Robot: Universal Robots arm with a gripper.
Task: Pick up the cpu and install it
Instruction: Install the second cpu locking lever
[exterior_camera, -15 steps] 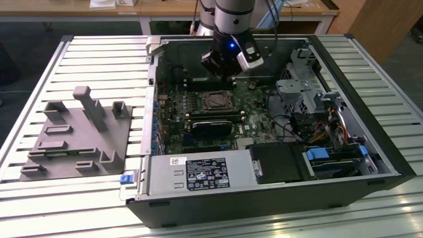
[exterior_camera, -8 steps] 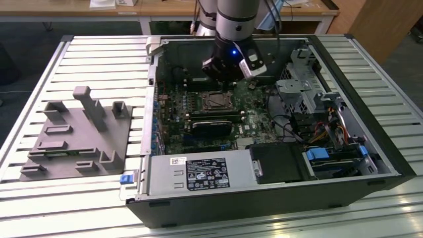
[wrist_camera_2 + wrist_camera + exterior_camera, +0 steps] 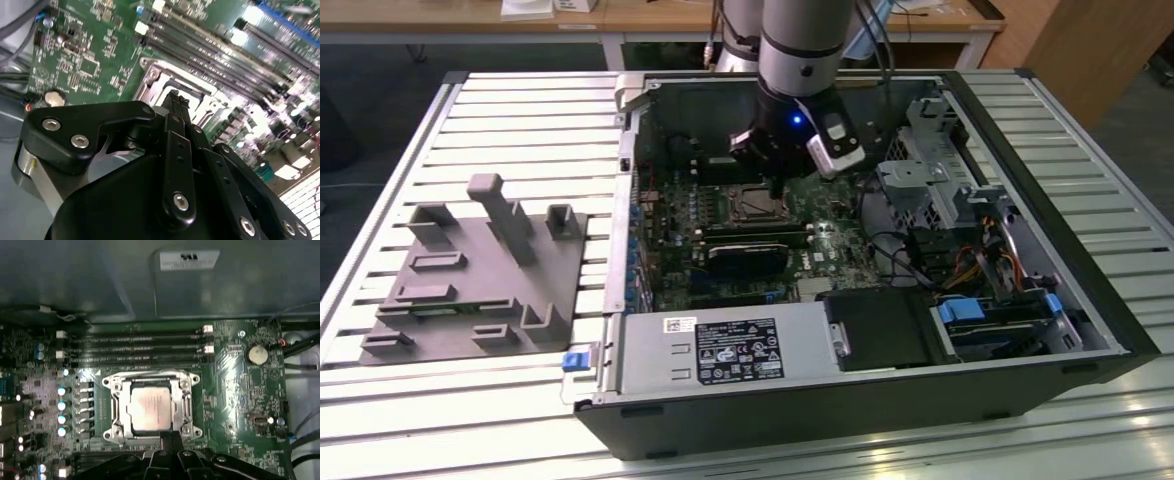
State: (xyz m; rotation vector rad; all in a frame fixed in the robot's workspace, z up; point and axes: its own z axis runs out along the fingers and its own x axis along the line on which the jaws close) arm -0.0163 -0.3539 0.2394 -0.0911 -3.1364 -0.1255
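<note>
install step looks nearly done: the small flat square cpu with pale silver metal top (image 3: 151,411) already lies inside the square metal-framed socket (image 3: 114,410) on the green motherboard (image 3: 240,385), inside the open black pc case (image 3: 854,420) on the slatted worktop (image 3: 520,110). black gripper (image 3: 170,436) hangs just at the socket's edge, fingers drawn together to a narrow tip, holding nothing, apparently clear of the chip. next move calls for care near the socket frame, judging by closeness.
</note>
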